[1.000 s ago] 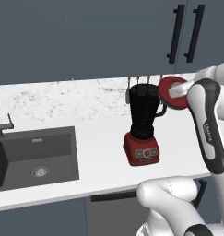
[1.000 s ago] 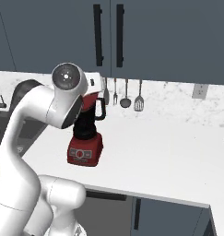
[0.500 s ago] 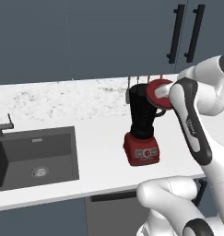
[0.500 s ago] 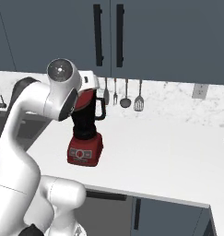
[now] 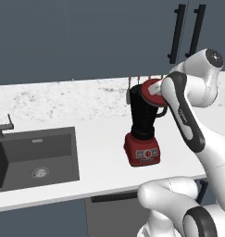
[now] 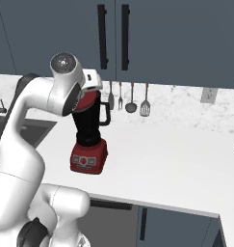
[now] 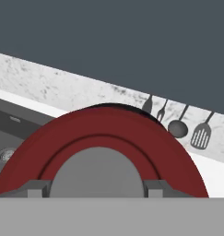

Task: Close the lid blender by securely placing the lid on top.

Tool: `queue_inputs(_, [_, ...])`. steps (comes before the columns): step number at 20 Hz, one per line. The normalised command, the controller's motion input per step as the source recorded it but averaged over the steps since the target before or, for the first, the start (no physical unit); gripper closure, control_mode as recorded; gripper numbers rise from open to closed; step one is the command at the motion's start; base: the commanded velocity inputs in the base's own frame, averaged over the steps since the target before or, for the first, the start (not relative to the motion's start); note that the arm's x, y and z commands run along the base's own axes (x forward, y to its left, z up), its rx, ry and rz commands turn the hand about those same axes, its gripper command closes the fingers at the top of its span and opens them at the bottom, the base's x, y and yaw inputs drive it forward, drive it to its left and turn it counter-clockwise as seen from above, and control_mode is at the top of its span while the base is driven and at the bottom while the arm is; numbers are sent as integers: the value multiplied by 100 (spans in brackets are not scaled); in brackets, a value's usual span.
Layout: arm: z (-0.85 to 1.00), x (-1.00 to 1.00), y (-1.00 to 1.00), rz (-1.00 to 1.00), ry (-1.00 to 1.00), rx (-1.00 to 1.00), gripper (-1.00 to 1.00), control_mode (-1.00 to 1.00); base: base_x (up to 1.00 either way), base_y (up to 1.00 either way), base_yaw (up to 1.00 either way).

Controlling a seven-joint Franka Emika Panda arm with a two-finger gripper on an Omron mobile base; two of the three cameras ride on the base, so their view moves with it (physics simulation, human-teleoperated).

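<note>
Lid (image 5: 152, 92) tilted at blender (image 5: 142, 127) rim, centre right of frame — tool (image 7: 97, 191) pinching its grey cap. Risk: released while canted, it seats crooked or drops onto tabletop (image 5: 102, 152).

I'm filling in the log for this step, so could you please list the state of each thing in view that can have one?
lid: held tilted at the jar's rim, not yet seated flat.
blender: upright on the counter, jar on its red base, top not closed.
gripper: shut on the lid.
cabinet doors: closed.
sink: basin empty, no water running.
</note>
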Motion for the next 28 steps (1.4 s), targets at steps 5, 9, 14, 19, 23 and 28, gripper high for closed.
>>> queue_inputs(5, [3, 21, 0, 0, 0, 0, 100, -100, 0, 0, 0])
queue_inputs(9, [0, 23, 0, 0, 0, 0, 100, -100, 0, 0, 0])
queue_inputs(14, [1, 27, 0, 0, 0, 0, 100, -100, 0, 0, 0])
queue_inputs(19, [8, 27, 0, 0, 0, 0, 100, -100, 0, 0, 0])
queue_inputs(23, [6, 27, 0, 0, 0, 0, 100, -100, 0, 0, 0])
queue_inputs(28, [5, 24, 0, 0, 0, 0, 100, -100, 0, 0, 0])
